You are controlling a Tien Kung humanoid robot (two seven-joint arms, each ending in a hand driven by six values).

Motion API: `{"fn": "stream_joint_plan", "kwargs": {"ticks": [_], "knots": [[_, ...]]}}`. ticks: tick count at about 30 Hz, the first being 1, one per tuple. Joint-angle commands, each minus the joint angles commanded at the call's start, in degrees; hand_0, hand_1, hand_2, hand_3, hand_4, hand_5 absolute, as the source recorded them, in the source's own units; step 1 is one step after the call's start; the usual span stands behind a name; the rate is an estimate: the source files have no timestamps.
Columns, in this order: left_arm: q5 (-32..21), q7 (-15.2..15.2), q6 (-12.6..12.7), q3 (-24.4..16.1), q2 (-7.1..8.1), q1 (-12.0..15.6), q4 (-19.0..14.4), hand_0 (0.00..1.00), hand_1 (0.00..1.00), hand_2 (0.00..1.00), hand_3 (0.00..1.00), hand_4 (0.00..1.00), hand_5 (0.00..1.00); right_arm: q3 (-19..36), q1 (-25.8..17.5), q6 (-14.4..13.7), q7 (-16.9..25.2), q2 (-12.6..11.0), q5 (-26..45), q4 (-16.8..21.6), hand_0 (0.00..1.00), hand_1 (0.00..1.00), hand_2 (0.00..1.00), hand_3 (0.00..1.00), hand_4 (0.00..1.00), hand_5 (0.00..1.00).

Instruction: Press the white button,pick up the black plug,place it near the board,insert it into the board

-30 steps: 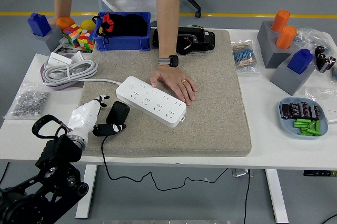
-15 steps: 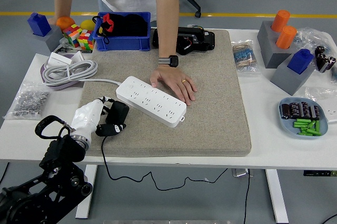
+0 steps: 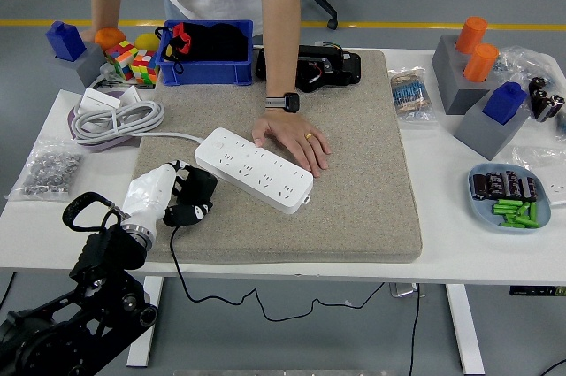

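Since the earlier frames the left hand point(image 3: 168, 195) has shifted rightward onto the black plug point(image 3: 196, 192), which before lay just clear of its fingers. From the head view, the white-shelled hand now has its dark fingers curled around the plug's left side, gripping it where it rests on the grey felt mat point(image 3: 354, 190), just left of the white power strip point(image 3: 255, 169). The plug's black cord point(image 3: 181, 279) runs off the mat's near edge and hangs below the table point(image 3: 442, 265). The strip lies diagonally across the mat, its white cable point(image 3: 115, 119) coiled at the left. A person standing at the far side presses one hand point(image 3: 292, 139) flat on the mat, fingers touching the strip's far edge; the wrist wears a dark watch point(image 3: 283, 102). The right arm does not appear. A blue bin point(image 3: 205, 71) sits at the mat's far-left corner.
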Motion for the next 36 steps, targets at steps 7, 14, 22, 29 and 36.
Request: {"fn": "stream_joint_plan", "kwargs": {"ticks": [7, 14, 22, 29, 36], "knots": [[1.56, -2.12, 2.11, 0.17, -0.08, -0.10, -0.01, 0.298, 0.349, 0.374, 0.577, 0.678, 0.002, -0.09, 0.04, -0.11, 0.16, -0.02, -0.01, 0.01, 0.634, 0.635, 0.617, 0.603, 0.671, 0.461], [1.64, -5.45, 3.62, 0.23, 0.08, -0.31, 0.21, 0.305, 0.347, 0.369, 0.568, 0.659, 0.002, 0.03, 0.11, -0.22, 0.33, 0.04, -0.01, -0.01, 0.634, 0.635, 0.617, 0.603, 0.671, 0.459], [0.25, -9.67, 5.03, -0.19, 0.33, -1.10, 0.95, 0.299, 0.344, 0.356, 0.569, 0.647, 0.002, -0.07, 0.07, -0.30, 0.45, 0.04, 0.10, -0.01, 0.633, 0.635, 0.616, 0.598, 0.671, 0.461], [-2.44, -9.87, 4.43, 1.29, 0.63, -4.61, 2.97, 0.298, 0.343, 0.353, 0.569, 0.646, 0.002, -0.24, 0.12, -0.30, 0.46, 0.00, 0.24, -0.01, 0.633, 0.634, 0.616, 0.598, 0.671, 0.459], [-3.43, -9.81, 4.08, 4.56, 1.00, -8.78, 5.06, 0.309, 0.345, 0.355, 0.570, 0.653, 0.002, -0.18, 0.15, -0.30, 0.43, -0.04, 0.38, -0.07, 0.633, 0.633, 0.615, 0.598, 0.671, 0.459]]}}
